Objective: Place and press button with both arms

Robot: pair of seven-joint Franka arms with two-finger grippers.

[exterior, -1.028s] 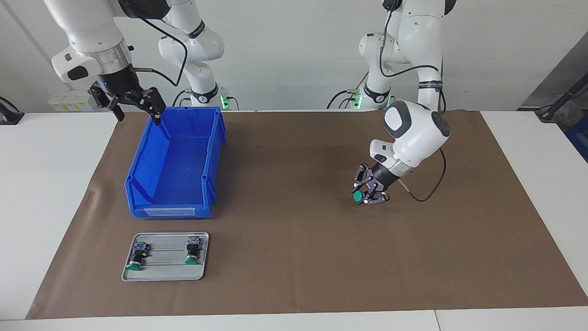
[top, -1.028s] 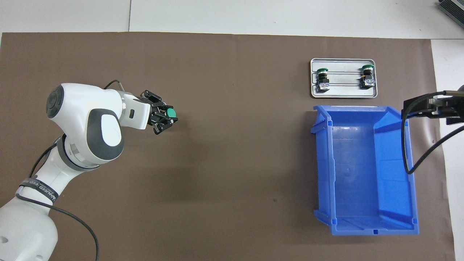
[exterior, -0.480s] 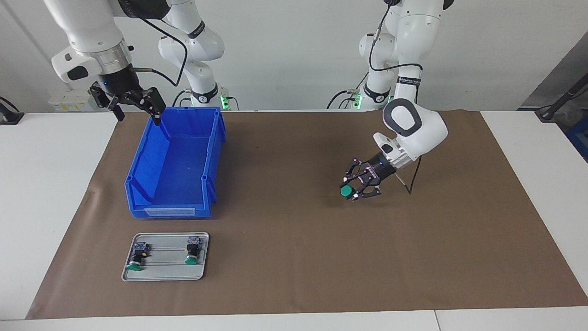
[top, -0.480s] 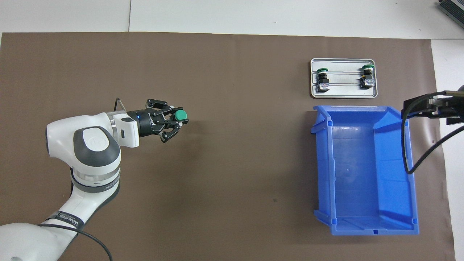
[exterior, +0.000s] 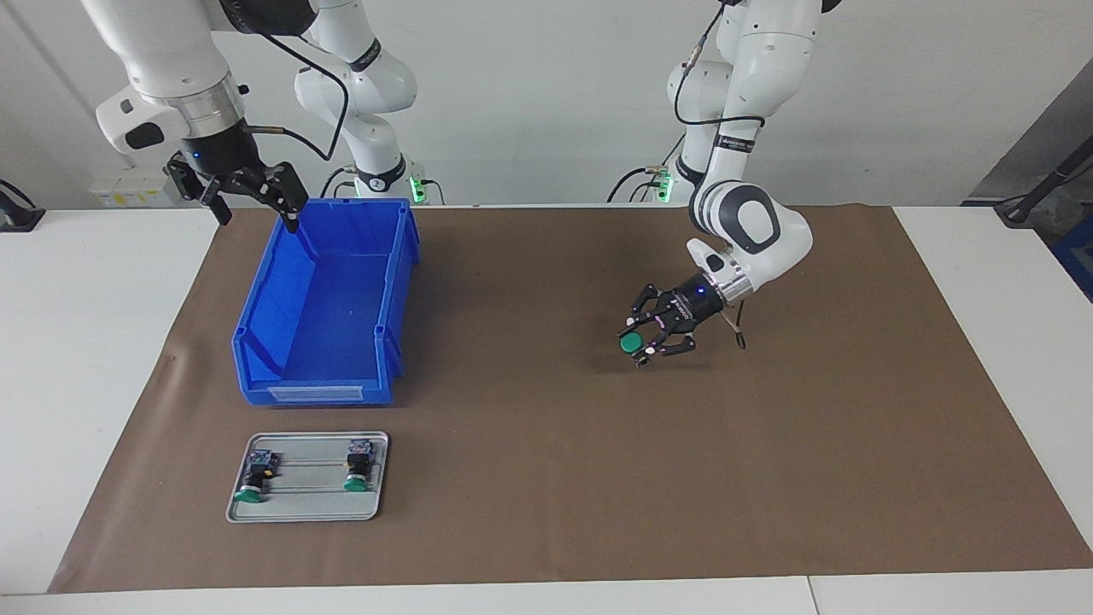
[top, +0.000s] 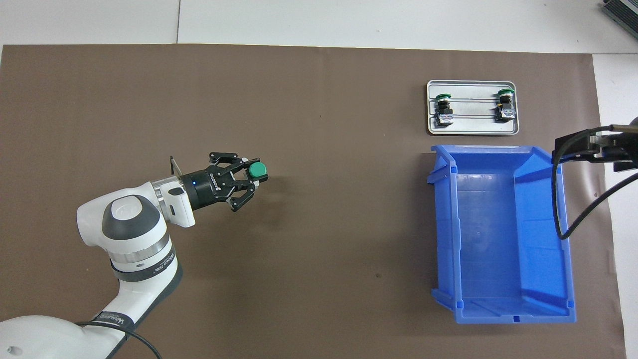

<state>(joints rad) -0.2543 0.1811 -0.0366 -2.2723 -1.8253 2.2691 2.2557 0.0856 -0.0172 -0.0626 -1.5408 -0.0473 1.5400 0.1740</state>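
My left gripper (exterior: 644, 343) (top: 251, 178) is shut on a button (exterior: 633, 342) (top: 257, 170) and holds it low over the brown mat, between the table's middle and the left arm's end. The gripper lies nearly level, with the button's green cap facing up. Two more buttons (exterior: 252, 480) (exterior: 356, 471) lie on a grey tray (exterior: 303, 515) (top: 472, 130). My right gripper (exterior: 256, 212) hangs open and holds nothing, above the end of the bin nearest the tray. Only its edge (top: 605, 148) shows in the overhead view.
A blue bin (exterior: 318, 394) (top: 503, 149) with nothing in it stands at the right arm's end, with the tray just farther from the robots than it. A brown mat (exterior: 546, 478) covers most of the white table.
The left arm has swung the held button toward the table's middle, and its wrist has turned lower and more level. The right arm has not moved.
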